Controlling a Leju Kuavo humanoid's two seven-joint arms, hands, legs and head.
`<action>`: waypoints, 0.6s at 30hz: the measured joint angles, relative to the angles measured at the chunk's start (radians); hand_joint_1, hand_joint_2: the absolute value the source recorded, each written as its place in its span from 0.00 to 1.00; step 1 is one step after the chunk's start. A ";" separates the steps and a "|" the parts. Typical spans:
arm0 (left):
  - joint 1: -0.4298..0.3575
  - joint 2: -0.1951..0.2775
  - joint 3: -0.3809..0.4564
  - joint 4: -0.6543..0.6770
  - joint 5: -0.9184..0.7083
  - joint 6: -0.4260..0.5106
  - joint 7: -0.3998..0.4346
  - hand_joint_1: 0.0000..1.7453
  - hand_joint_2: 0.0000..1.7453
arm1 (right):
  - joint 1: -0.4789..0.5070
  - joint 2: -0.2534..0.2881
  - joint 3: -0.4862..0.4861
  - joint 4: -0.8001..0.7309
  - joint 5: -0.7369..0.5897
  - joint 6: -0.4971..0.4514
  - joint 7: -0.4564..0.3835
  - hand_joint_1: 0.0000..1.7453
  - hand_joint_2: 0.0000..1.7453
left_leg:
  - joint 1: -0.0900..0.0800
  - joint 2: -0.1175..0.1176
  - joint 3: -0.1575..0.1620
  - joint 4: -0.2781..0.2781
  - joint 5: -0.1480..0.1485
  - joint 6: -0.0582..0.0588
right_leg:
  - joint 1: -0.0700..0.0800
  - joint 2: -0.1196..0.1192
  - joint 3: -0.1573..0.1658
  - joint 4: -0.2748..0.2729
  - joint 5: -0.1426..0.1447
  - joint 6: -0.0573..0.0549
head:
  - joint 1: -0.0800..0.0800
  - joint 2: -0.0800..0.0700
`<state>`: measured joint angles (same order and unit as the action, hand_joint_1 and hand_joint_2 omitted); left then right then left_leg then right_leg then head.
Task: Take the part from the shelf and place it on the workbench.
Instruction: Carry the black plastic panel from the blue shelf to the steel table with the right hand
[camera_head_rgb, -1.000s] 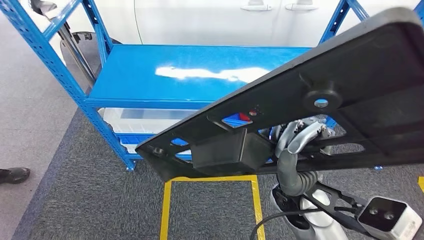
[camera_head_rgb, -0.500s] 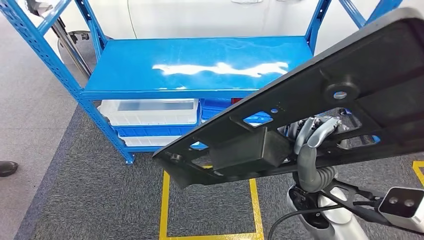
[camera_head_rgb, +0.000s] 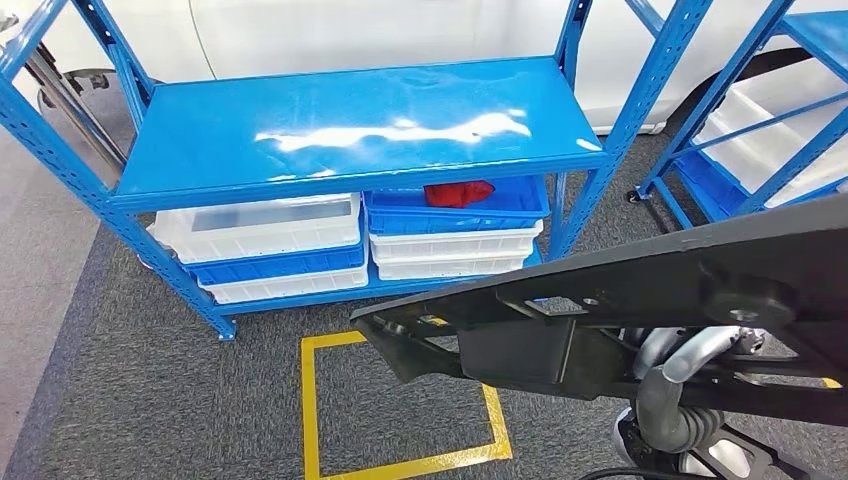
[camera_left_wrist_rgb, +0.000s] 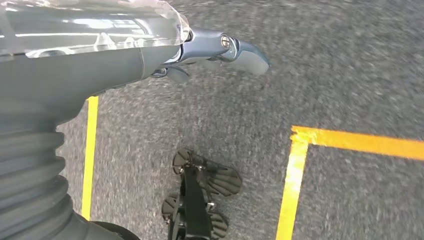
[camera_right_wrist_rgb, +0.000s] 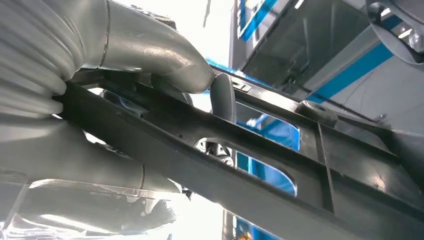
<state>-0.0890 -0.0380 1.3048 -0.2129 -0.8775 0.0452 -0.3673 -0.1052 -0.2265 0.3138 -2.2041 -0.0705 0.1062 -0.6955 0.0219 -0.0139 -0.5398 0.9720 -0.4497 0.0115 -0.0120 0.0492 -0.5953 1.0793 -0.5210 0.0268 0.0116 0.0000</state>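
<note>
The part (camera_head_rgb: 640, 290) is a large flat black plastic panel with cut-outs and a boxy block on its underside. It crosses the lower right of the head view, held clear of the blue shelf (camera_head_rgb: 340, 130), whose top board is bare. My right hand (camera_head_rgb: 680, 360) grips it from below. In the right wrist view the thumb and fingers (camera_right_wrist_rgb: 165, 55) wrap a rib of the part (camera_right_wrist_rgb: 280, 165). My left hand (camera_left_wrist_rgb: 220, 50) hangs over the grey carpet, holding nothing, its fingers apart.
White and blue bins fill the shelf's lower level; one blue bin holds a red thing (camera_head_rgb: 458, 192). A second blue rack (camera_head_rgb: 760, 110) stands at the right. A yellow taped square (camera_head_rgb: 400, 400) marks the carpet in front. A white vehicle body (camera_head_rgb: 350, 30) is behind the shelf.
The camera has moved: the shelf has shifted left, and a second rack has come in at the right. The held part now lies lower and flatter in the picture.
</note>
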 joint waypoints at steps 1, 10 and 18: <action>0.000 0.001 -0.002 0.000 -0.008 0.007 0.001 0.00 1.00 | -0.003 0.002 0.007 -0.001 0.009 -0.025 0.000 1.00 1.00 | -0.001 0.014 -0.001 -0.001 0.001 0.002 | -0.001 -0.026 -0.032 0.068 -0.034 0.004 | 0.002 0.000; 0.000 0.016 -0.008 -0.001 -0.020 0.035 0.030 0.00 1.00 | -0.033 0.006 0.040 0.001 -0.045 -0.088 0.000 1.00 1.00 | -0.009 0.104 -0.002 0.015 -0.008 -0.013 | -0.003 -0.124 0.044 -0.073 0.053 0.001 | 0.001 0.000; -0.005 0.022 0.065 -0.001 0.118 0.056 -0.001 0.00 1.00 | -0.112 0.028 0.027 0.057 -0.114 0.014 0.001 1.00 1.00 | -0.002 0.027 -0.092 0.235 -0.141 -0.043 | 0.003 -0.044 0.024 -0.087 0.078 -0.052 | -0.004 0.000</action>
<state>-0.0936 -0.0160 1.3702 -0.2136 -0.7595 0.1010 -0.3687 -0.2171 -0.1983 0.3407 -2.1467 -0.1848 0.1206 -0.6947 0.0195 0.0127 -0.6313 1.2066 -0.5906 -0.0319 -0.0093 0.0050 -0.5711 0.9923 -0.4430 -0.0253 0.0073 0.0000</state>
